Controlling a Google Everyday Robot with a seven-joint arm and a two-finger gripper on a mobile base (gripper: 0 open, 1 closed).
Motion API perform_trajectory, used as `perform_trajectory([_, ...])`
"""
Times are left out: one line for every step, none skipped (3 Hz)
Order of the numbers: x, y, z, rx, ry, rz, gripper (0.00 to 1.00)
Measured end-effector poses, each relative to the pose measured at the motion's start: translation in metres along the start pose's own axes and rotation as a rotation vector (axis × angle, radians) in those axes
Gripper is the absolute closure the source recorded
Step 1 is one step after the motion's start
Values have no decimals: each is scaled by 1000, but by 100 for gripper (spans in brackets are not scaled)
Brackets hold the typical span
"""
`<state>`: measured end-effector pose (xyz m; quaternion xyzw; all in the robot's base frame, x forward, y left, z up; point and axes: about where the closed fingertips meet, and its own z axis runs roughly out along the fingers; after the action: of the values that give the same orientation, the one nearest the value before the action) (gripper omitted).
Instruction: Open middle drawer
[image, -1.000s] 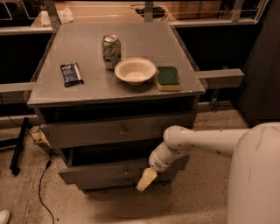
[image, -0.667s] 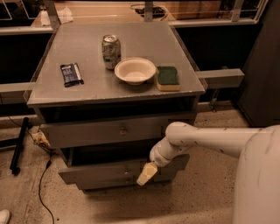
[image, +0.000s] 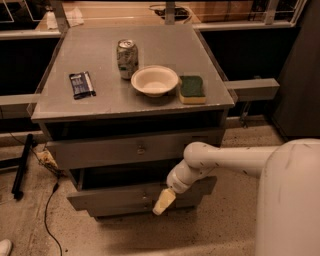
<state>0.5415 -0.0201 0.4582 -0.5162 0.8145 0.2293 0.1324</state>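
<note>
The grey cabinet has three drawer fronts. The top drawer (image: 100, 151), the widest, is closed and has a small knob. Below it, the middle drawer (image: 107, 196) stands out a little from the cabinet, with a dark gap above it. The narrow bottom drawer front (image: 125, 210) shows just under it. My gripper (image: 164, 201), with its cream tip, is at the middle drawer's front, right of centre, reaching in from the right on the white arm (image: 225, 159). The gripper is just right of the drawer's knob area.
On the cabinet top (image: 100, 107) stand a soda can (image: 127, 59), a white bowl (image: 154, 80), a green and yellow sponge (image: 192, 89) and a dark snack packet (image: 81, 84). A black cable (image: 47, 215) and a black bar (image: 22, 165) lie on the floor at the left.
The arm and gripper have shifted only slightly at the middle drawer's front. The drawer stands out about as far as before.
</note>
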Motion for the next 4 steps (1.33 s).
perform_trajectory([-6,-19,19,8,13,-4,0])
perform_trajectory([-11,-31,28,15,20,-11,0])
perform_trajectory([0,-20,31,-13,35,6,0])
perform_trajectory([16,-3,20,-34,38,45,0])
